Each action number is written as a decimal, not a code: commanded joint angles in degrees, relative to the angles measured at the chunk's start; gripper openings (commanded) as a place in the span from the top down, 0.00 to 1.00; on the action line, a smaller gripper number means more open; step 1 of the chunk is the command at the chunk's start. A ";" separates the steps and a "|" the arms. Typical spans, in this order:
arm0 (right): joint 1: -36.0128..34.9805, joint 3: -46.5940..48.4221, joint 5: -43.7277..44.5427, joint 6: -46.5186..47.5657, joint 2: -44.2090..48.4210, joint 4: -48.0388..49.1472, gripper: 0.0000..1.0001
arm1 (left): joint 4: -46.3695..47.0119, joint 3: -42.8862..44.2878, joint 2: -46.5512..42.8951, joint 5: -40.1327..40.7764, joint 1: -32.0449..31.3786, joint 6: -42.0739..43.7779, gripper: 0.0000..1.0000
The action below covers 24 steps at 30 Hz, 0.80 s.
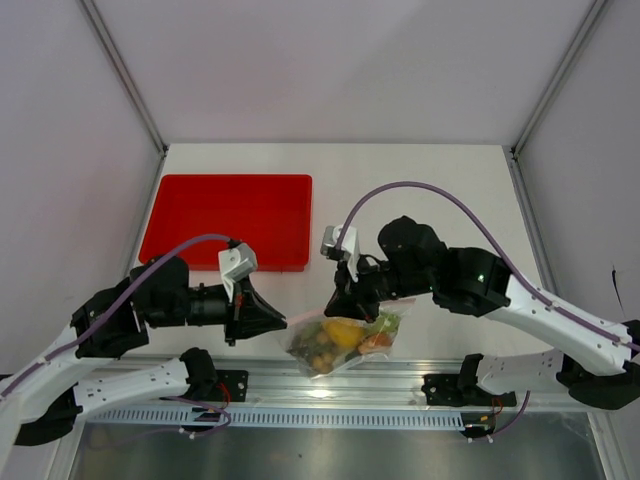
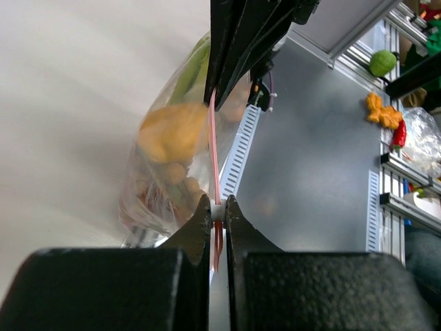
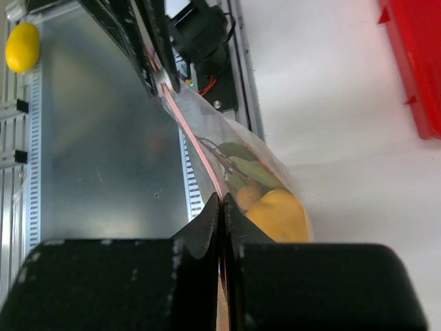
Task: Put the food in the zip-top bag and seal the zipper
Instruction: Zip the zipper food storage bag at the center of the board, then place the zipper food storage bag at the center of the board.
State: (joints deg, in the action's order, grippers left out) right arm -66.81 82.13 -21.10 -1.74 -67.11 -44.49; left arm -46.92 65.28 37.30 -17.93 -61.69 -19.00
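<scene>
Top view, left rear: red tray [image 1: 225, 220] noted on the white table [image 1: 430, 190], well apart from both grippers.

Left arm: extended to the right along the near edge of the table. The left gripper [image 1: 281, 319] is seen closed. In the left wrist view its fingers [image 2: 200, 224] are clamped on the zipper [image 2: 213, 145], with the pink-red strip pinched between the tips.

Centre: the zip-top bag [image 1: 345, 340] is held between the two grippers at the near edge of the table, its mouth edge stretched taut from one gripper to the other. Whether the bag's underside touches the table cannot be told. The food [image 1: 340, 342] is contained inside the bag:
- yellow-orange fruit [image 1: 342, 332] near the middle
- green stalks [image 1: 384, 324] toward the right end
- orange piece [image 1: 375, 343] just beside the fruit
- small tan-brown round pieces at the lower left; detail is too small to resolve.

Right arm: reached in from the right. The right gripper [image 1: 343, 300] is seen closed partway along the zipper. In the right wrist view the fingertips are pressed together with the strip caught between them, and the bag hangs to their right.
</scene>
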 commanded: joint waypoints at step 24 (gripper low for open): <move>9.75 -7.77 12.81 -7.58 9.98 2.22 1.00 | 5.08 1.26 -3.19 21.69 0.34 -1.29 0.00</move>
State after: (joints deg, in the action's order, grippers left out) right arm -59.29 74.41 -14.85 -7.68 -58.87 -42.63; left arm -44.53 65.06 35.00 -3.86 -61.60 -19.53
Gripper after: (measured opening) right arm 0.009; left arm 0.994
